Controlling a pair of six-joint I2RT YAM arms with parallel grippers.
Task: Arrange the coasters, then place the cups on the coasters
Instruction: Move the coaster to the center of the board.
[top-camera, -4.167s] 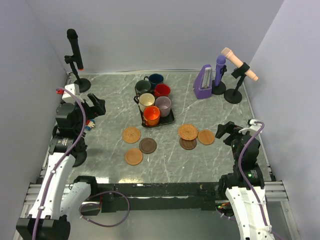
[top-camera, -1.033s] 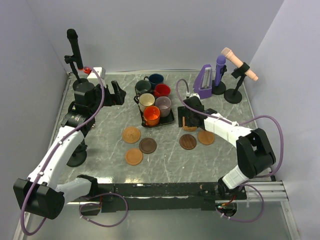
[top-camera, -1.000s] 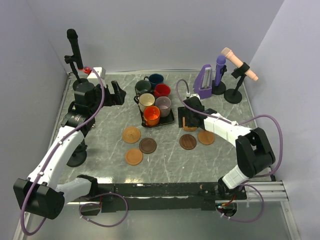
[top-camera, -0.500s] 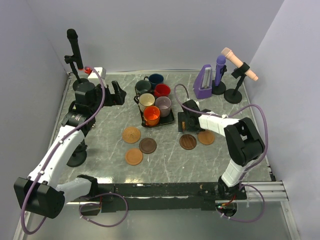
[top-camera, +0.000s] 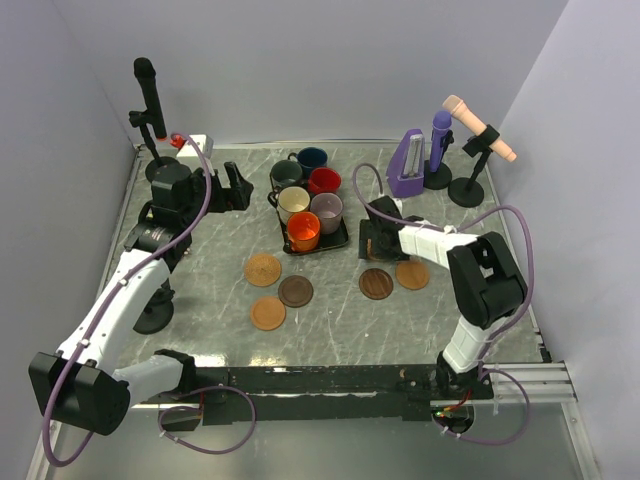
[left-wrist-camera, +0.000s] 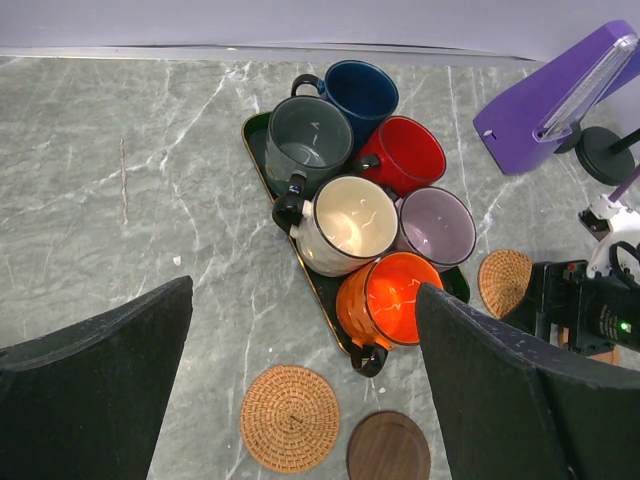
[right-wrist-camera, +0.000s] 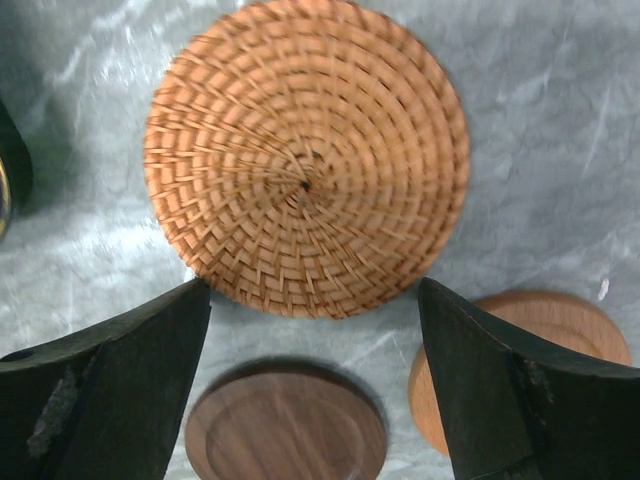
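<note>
R gripper (top-camera: 373, 243): fingers spread wide, pinching nothing. Hangs low over the woven coaster (right-wrist-camera: 307, 155), centre-right of the overhead view, just right of the tray (left-wrist-camera: 252, 145).
R arm, change: a few secs back it sat folded at lower right of frame. Now stretched up-frame to the coaster, and over the last sec it only shifted a little.
Woven coaster, change: earlier lay against or overlapping the dark-brown coaster (top-camera: 376, 283). Now lies up-frame of it, flat on the bench (top-camera: 340, 330). R wrist view shows a strip of bare bench between the two.
Tan coaster (top-camera: 412, 274): just right of the dark-brown one, close but apart. Same spot as before.
L gripper (top-camera: 232, 190): spread, empty.
L arm, change: was at the left edge of frame. Now hovers at upper left of the tray, wrist cam looking down on the cups. No move in the last sec.
Cups (left-wrist-camera: 345, 222): six, all packed in the tray, none on a coaster. Unshifted.
Other coasters: 2nd woven coaster (top-camera: 263, 269), 2nd dark-brown coaster (top-camera: 296, 291) and 2nd tan coaster (top-camera: 268, 313), clustered below-left of the tray, each apart from the others. Unshifted.
Meaning (judgement): the woven coaster was prob. just dragged or carried clear and let go, so arranging has begun with one disc.
Remaining (judgement): five coasters not yet handled; cup stage not begun.
Risk (judgement): the woven coaster lies near the tray edge, so a cup lifted out that side has little room.
</note>
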